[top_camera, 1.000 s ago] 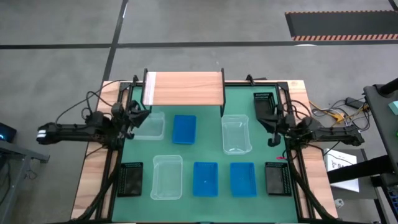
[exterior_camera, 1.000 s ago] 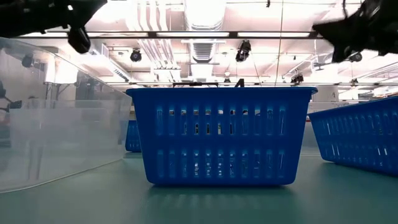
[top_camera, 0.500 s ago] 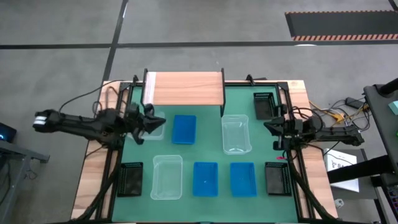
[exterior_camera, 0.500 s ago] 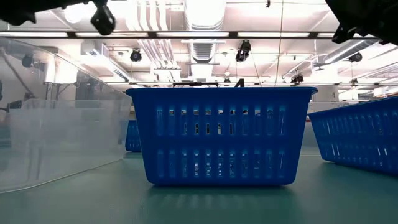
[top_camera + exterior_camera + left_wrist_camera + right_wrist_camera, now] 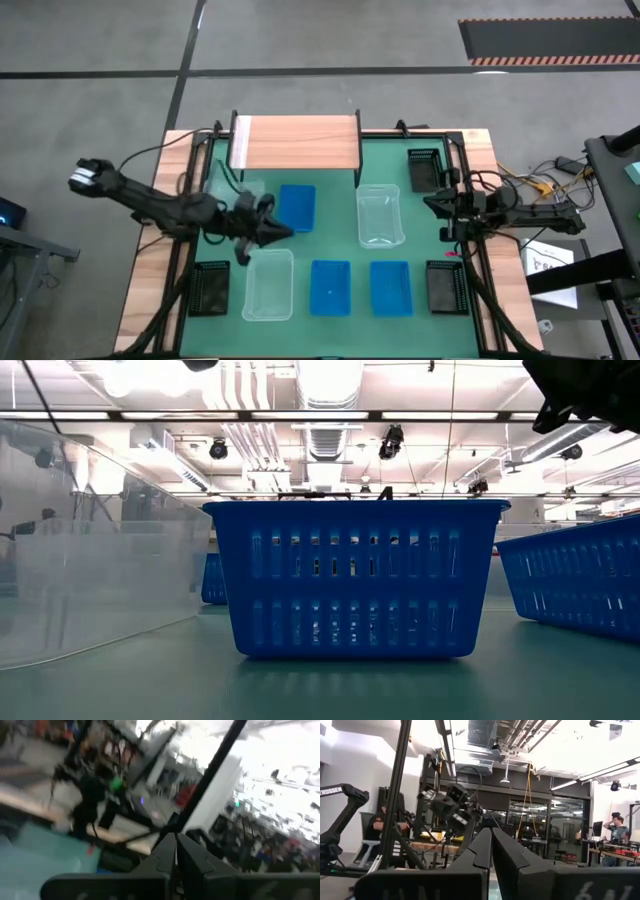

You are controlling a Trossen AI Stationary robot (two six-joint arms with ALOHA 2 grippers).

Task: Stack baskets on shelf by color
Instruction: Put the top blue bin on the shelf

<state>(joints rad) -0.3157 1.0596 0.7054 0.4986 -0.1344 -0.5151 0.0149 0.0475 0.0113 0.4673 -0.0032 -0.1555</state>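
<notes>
Baskets are all down on the green tabletop [image 5: 340,150] and none is on the shelf [image 5: 297,142], so the sorting looks barely begun; the step in hand appears to be the reach for a first basket.

Left pincer [image 5: 268,226] has its fingers [image 5: 172,851] pressed together and holds nothing; it hangs over the mat between a clear basket [image 5: 240,197] near the shelf's left end, a blue basket [image 5: 296,207] just beside it, and a second clear basket [image 5: 269,284] nearer the front edge; which of these it means to take I cannot tell. Right pincer [image 5: 437,207] is likewise closed and empty, its fingers [image 5: 492,845] meeting in the right wrist view; it waits at the right edge, beside a black basket [image 5: 422,168] and near the third clear basket [image 5: 380,214].

Outward along the front row lie two more blue baskets [image 5: 330,287] [image 5: 390,287], with black ones at either end [image 5: 209,288] [image 5: 445,287]; the shelf stands at the far side, its plank bare.

Next, in my judgement, the left pincer must part its fingers, settle over one basket's wall, close on it and lift it to the plank; like colours then go on top.
</notes>
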